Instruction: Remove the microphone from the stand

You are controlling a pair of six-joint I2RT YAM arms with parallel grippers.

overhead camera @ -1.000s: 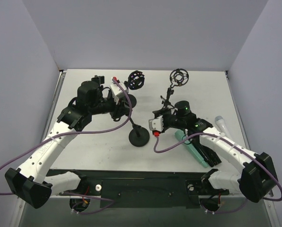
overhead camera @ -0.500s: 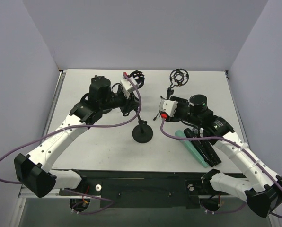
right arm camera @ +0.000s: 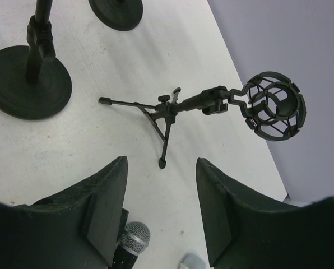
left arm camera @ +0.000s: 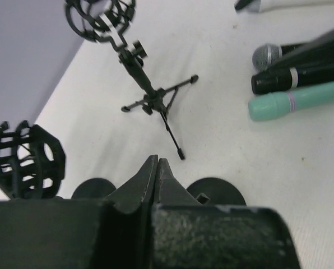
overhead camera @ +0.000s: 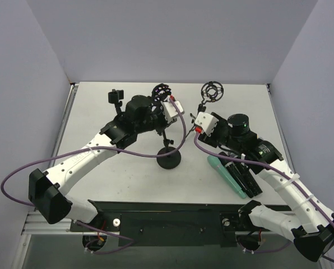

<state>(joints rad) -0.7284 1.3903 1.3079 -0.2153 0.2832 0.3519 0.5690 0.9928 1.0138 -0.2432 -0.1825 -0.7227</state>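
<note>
Microphone (left arm camera: 301, 100) is lying off the stand (right arm camera: 168, 109) already imo; left gripper (left arm camera: 157, 168) is sitting closed on nothing, right gripper (right arm camera: 161, 171) is gaping empty. Next: opening the left gripper by the round-base stand.

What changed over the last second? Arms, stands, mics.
The left gripper swung right across the table; it is shut on nothing. The right gripper moved from the table centre out toward the tripod stand, and it is open. Nothing was visibly grasped or released. The tripod stand and the teal microphone stayed put.
</note>
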